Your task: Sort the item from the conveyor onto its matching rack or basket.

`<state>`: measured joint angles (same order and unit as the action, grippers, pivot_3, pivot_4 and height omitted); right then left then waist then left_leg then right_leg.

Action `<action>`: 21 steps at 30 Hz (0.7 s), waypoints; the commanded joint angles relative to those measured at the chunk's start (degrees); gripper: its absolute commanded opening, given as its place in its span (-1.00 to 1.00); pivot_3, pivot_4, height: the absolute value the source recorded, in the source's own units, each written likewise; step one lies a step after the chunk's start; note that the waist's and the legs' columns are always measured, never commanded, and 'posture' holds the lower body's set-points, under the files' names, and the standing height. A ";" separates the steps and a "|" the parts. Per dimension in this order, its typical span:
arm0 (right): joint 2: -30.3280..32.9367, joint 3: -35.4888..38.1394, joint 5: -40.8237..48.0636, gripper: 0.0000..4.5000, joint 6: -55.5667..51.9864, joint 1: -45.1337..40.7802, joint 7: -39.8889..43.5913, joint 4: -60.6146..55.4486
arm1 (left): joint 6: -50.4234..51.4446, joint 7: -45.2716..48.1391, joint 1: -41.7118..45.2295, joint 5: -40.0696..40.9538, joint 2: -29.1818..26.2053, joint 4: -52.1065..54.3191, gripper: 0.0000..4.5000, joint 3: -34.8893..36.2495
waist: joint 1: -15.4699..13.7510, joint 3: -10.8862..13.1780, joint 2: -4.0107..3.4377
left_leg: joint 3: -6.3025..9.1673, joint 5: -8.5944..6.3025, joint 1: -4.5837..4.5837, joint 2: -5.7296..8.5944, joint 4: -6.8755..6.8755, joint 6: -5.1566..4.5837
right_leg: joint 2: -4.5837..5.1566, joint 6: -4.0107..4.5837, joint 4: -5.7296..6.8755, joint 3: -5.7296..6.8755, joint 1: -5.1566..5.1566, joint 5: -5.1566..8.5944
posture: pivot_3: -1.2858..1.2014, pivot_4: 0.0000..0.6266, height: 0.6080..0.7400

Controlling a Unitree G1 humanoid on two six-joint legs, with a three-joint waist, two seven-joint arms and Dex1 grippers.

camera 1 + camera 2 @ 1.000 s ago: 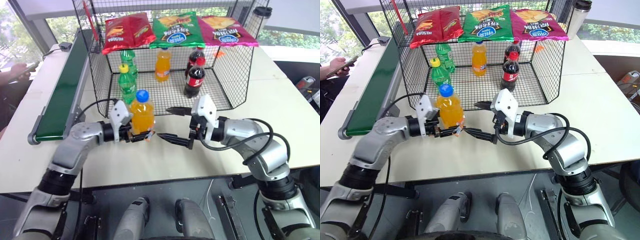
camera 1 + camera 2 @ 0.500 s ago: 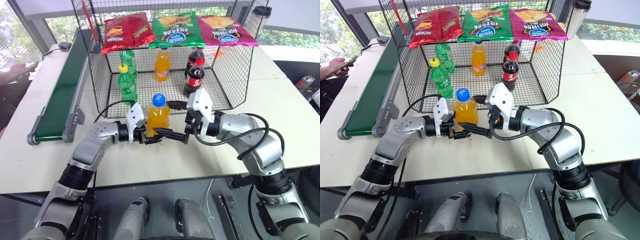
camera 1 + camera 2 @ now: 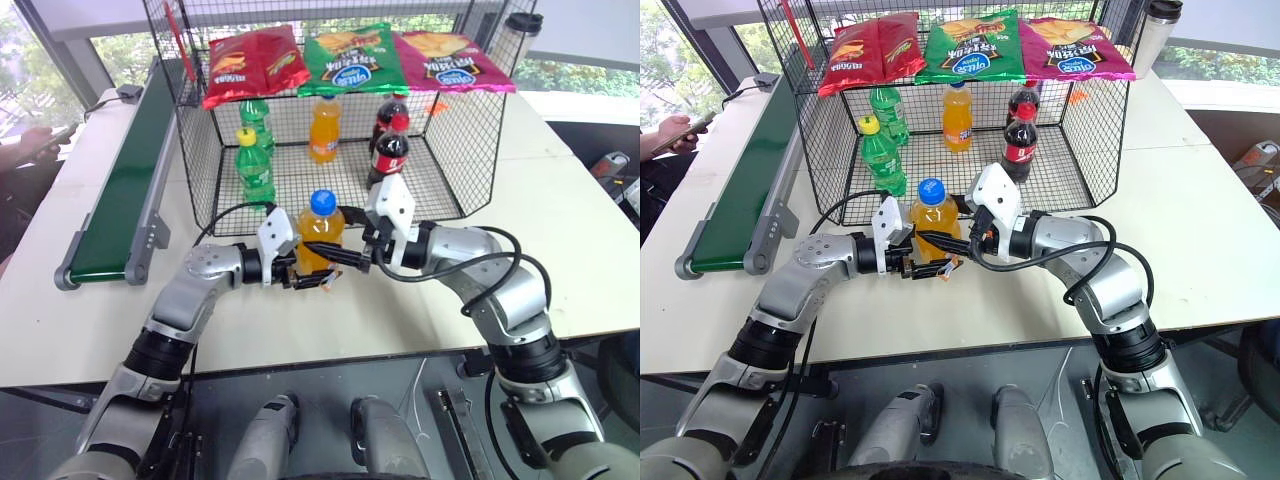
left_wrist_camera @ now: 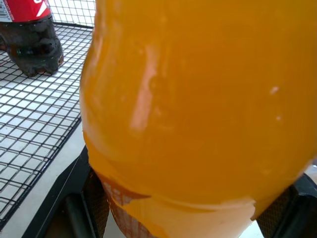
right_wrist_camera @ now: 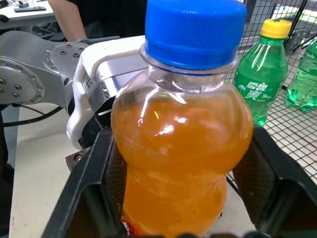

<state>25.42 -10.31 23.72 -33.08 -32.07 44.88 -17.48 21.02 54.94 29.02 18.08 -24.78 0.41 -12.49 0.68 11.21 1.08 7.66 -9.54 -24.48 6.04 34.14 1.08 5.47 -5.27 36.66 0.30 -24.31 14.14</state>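
Both grippers, left (image 3: 305,277) and right (image 3: 322,248), pinch the blue-capped orange soda bottle (image 3: 320,235); its label is unreadable

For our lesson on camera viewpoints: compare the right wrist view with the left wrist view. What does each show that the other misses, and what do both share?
Right wrist view: the bottle's blue cap, two green bottles, and the left tool behind the bottle.
Left wrist view: a cola bottle standing on the mesh cage floor.
Both: the orange soda bottle close up between black fingers, and cage mesh.

Silver-grey jointed arms, white wrist housings, looping black cables, black fingers (image 5: 94,173).
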 commanded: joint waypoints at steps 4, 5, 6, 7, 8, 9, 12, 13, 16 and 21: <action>-0.42 1.01 -0.04 0.07 1.27 -0.74 -0.41 -1.24 | 0.59 -0.12 1.43 0.81 0.24 3.05 0.36 1.14 | -0.01 0.00 0.00 | 0.00 0.00 0.00 0.00 0.01 0.00 | 0.00 0.00 0.02 0.00 0.00 0.00 | 0.03 -0.52 0.98; -0.28 0.94 -0.12 0.07 1.16 -0.67 -0.43 -1.41 | 0.75 -0.32 1.60 0.74 0.31 2.86 0.36 1.18 | -0.01 0.00 0.00 | 0.00 0.00 0.00 0.00 0.01 0.00 | 0.00 0.00 0.02 0.00 0.00 0.00 | 0.03 -0.52 0.98; -0.13 0.86 -0.18 0.07 1.04 -0.62 -0.40 -1.57 | 0.88 -0.28 1.73 0.74 0.34 2.71 0.36 1.18 | -0.01 0.00 0.00 | 0.00 0.00 0.00 0.00 0.01 0.00 | 0.00 0.00 0.03 0.00 0.00 0.00 | 0.03 -0.52 0.98; -0.04 0.80 -0.25 0.07 0.96 -0.58 -0.40 -1.67 | 1.03 -0.30 1.93 0.75 0.38 2.45 0.36 1.24 | -0.01 0.00 0.00 | 0.00 0.00 0.00 0.00 0.01 0.00 | 0.00 -0.01 0.03 0.00 0.00 0.00 | 0.03 -0.52 0.98; 0.05 0.77 -0.26 0.07 0.85 -0.50 -0.43 -1.84 | 1.37 0.23 2.04 1.22 0.39 2.32 0.81 1.28 | -0.01 0.00 0.00 | 0.00 0.00 0.01 0.00 0.01 0.00 | 0.00 0.00 0.04 0.00 -0.01 0.00 | 0.03 -0.52 0.98; 0.14 0.74 -0.28 0.07 0.79 -0.43 -0.43 -1.99 | 2.08 0.91 2.11 1.83 0.24 2.45 0.98 1.28 | -0.02 0.00 0.00 | 0.00 0.00 0.01 0.00 0.02 0.00 | 0.00 0.00 0.06 0.00 -0.01 0.00 | 0.03 -0.52 0.98; 0.20 0.77 -0.57 0.07 0.70 -0.30 -0.46 -2.27 | 2.73 1.19 2.00 2.02 0.07 2.95 0.99 1.23 | 0.00 0.00 0.00 | 0.00 0.00 0.01 0.00 0.04 0.00 | -0.01 0.00 0.10 0.00 -0.01 0.00 | 0.03 -0.52 0.98; 0.21 0.78 -0.63 0.07 0.70 -0.24 -0.41 -2.34 | 2.75 1.12 1.92 1.90 0.00 3.05 0.99 1.18 | -0.01 0.00 0.00 | 0.00 0.00 0.01 0.00 0.04 0.00 | -0.01 -0.01 0.10 0.00 -0.01 0.00 | 0.03 -0.52 0.98; 0.26 0.80 -0.67 0.07 0.60 -0.17 -0.40 -2.41 | 2.82 1.20 1.62 1.70 -0.28 3.24 0.99 1.09 | 0.02 0.00 0.00 | 0.00 0.00 0.02 0.00 0.04 0.00 | 0.00 -0.01 0.15 0.00 -0.02 0.00 | 0.03 -0.52 0.98; 0.13 0.93 -1.14 0.07 0.75 -0.46 -0.97 -1.88 | 3.33 1.31 0.54 1.27 -2.70 3.90 0.99 2.32 | 0.09 0.00 0.00 | 0.00 0.01 0.03 0.00 0.05 0.01 | 0.00 -0.01 0.27 -0.01 -0.06 0.00 | 0.03 -0.52 0.98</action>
<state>25.79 -10.57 22.42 -33.46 -31.55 44.32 -17.38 24.49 56.16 29.70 19.24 -26.38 2.25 -12.16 0.78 11.21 1.08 7.66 -9.54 -24.44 6.04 34.19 1.09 5.47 -5.28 36.94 0.29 -24.38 14.14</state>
